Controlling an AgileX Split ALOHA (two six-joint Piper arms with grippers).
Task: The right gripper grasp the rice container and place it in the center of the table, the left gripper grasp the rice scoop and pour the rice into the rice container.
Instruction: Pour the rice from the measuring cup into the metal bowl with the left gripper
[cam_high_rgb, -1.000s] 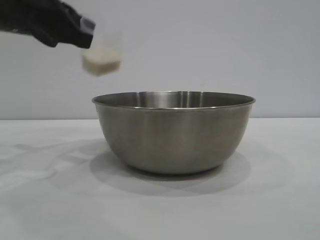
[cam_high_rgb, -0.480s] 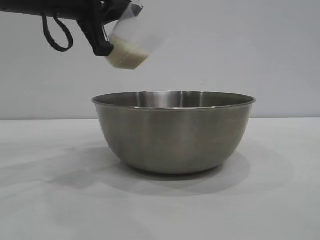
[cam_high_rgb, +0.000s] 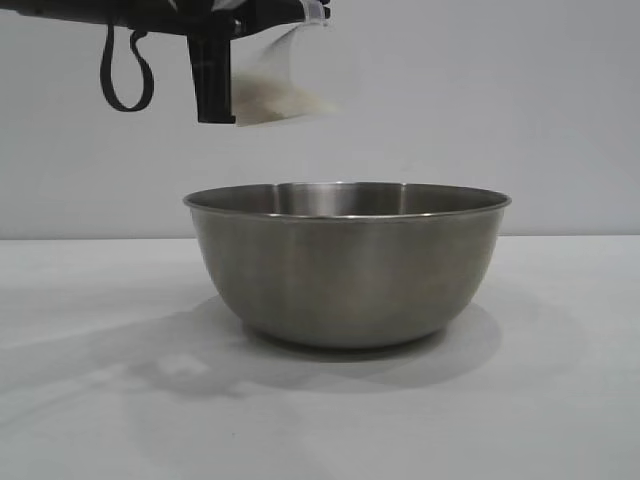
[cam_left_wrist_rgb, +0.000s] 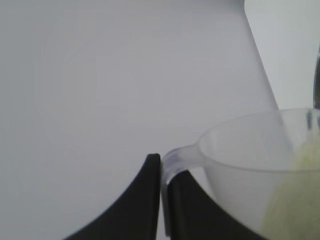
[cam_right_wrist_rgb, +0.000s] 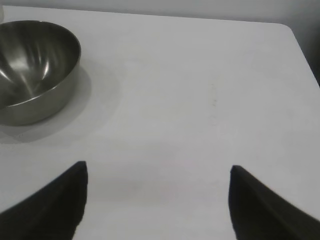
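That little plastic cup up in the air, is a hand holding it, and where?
Yes, the left hand pinches the cup by its loop handle.

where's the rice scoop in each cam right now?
Exterior: rice scoop top left of centre, tipped on its side above the bowl's left rim, held by the left gripper.
Left wrist: rice scoop lower right, handle pinched between the jaws.
Right wrist: not in it.
Shared landmark: steel bowl (exterior, right wrist).
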